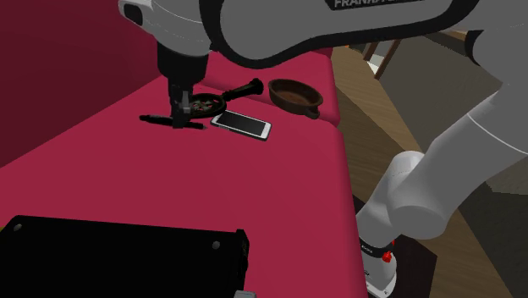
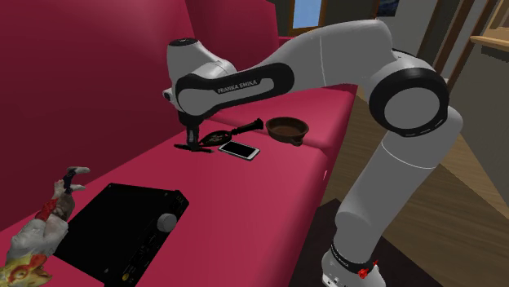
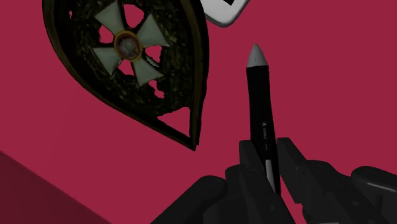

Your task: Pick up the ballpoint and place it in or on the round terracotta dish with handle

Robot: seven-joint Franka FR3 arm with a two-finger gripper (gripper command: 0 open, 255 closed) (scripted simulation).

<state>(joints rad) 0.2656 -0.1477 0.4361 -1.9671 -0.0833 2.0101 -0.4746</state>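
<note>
Item: ballpoint (image 3: 261,108), slim black barrel, likely light, stiff and slick; my gripper (image 3: 268,147) is pinched narrowly across the barrel, behind the tip.

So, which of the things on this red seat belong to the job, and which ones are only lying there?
For the job: black pen, clasped by the gripper; brown dish with handle.

Just lying about: white phone; dark ornament with a cross; black box; small figure.
</note>
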